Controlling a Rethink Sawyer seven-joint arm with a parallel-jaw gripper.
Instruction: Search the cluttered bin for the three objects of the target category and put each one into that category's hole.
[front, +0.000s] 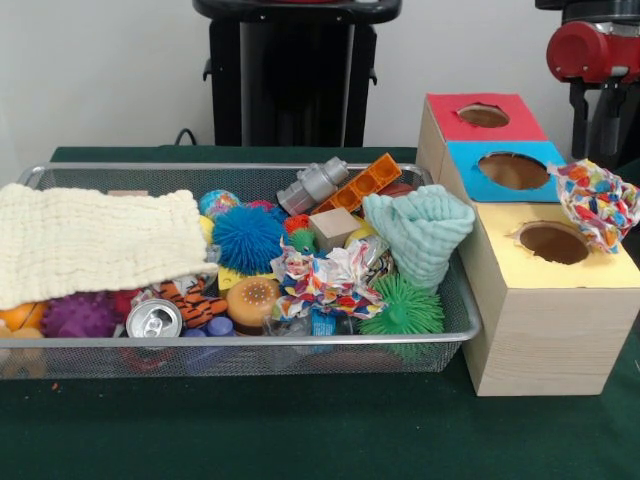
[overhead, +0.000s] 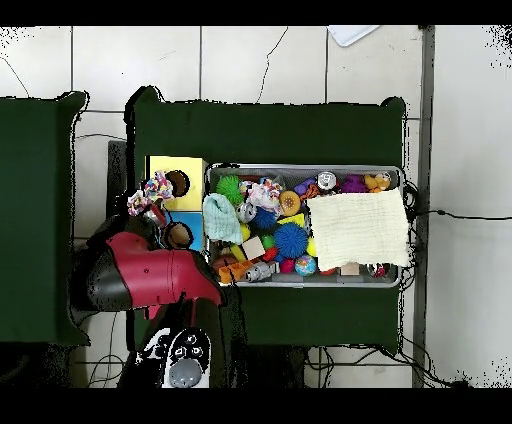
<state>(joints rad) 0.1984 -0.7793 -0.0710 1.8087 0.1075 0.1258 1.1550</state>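
Crumpled paper wad (front: 598, 203) is resting at 3 o'clock of the yellow hole (front: 553, 243), just beside it; can't tell the gripper's jaw state. You're wanting it in that hole, 1 similar wad (front: 320, 275) waiting in the bin (front: 240, 345).

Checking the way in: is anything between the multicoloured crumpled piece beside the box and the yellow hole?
Nothing visible stands in the way. The multicoloured crumpled piece is at the edge of the yellow hole, beside it rather than over it. The hole's opening is uncovered, with nothing lying across it.
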